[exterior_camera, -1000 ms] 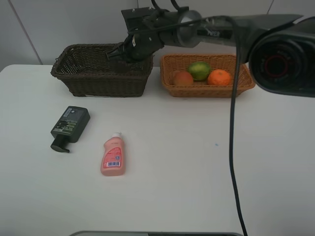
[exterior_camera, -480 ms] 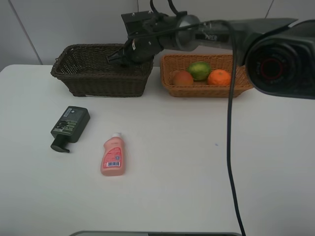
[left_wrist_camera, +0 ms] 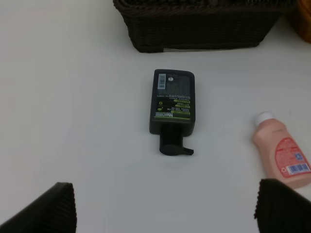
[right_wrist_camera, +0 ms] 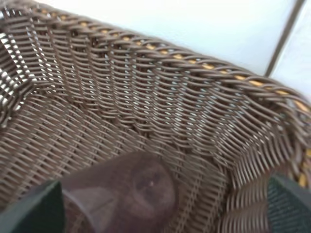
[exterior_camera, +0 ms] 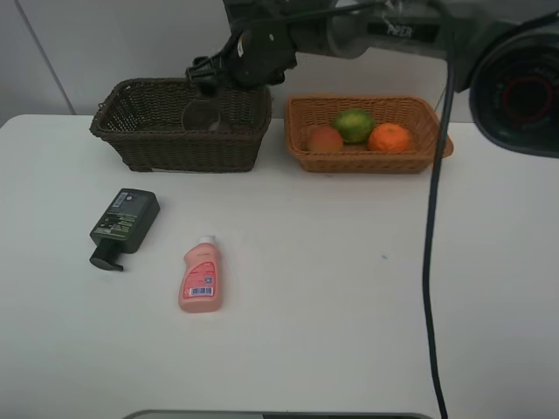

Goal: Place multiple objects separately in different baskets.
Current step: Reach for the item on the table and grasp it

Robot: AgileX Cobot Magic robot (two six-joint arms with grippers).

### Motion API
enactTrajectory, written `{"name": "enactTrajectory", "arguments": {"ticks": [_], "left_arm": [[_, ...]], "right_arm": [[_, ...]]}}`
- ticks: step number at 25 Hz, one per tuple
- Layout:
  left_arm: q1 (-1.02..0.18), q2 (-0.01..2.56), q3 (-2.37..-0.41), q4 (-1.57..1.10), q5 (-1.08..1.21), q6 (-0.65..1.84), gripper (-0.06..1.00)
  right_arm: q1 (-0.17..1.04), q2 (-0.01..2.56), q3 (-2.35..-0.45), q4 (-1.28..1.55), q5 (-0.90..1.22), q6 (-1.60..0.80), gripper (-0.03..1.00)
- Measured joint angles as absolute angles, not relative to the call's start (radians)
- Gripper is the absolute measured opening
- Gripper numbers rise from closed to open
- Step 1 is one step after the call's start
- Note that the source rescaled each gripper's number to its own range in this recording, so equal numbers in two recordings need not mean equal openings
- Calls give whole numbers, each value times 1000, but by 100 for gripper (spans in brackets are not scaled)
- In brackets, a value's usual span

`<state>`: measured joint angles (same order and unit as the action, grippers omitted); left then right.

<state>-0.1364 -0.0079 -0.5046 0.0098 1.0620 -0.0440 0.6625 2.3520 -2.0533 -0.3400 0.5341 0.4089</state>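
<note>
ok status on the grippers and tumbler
Right gripper open above dark basket, tumbler inside. Left gripper open, pump bottle ahead. Nothing in the way.

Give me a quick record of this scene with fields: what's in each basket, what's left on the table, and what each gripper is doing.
dark brown basket: translucent tumbler inside
light tan basket: peach-like fruit, green lime-like fruit, orange
table: dark green pump bottle and pink bottle, lying flat, apart
right gripper: open, above the dark brown basket, holding nothing
left gripper: open, empty, above the table near the dark green pump bottle
</note>
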Motion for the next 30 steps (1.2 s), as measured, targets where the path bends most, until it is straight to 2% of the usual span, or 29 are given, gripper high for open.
{"name": "enactTrajectory", "arguments": {"ticks": [5,8,15,21,26,30], "left_arm": [[-136,-8,-505,10,1062,-44,84],[-136,-8,-505,10,1062,-44,84],[-136,-8,-505,10,1062,-44,84],[-136,-8,-505,10,1062,-44,84],[-136,-8,-505,10,1062,-44,84],[-136,-8,-505,10,1062,-44,84]], "right_arm": [[663,2278,-2051,-245,775,383,91],[656,2224,-1979,-207,880,368,91],[531,1956,-1539,-108,889,363,91],[390,1581,-1180,-101,881,351,91],[262,1265,-998,-107,913,311,91],[230,1017,-928,-134,971,304,91]]}}
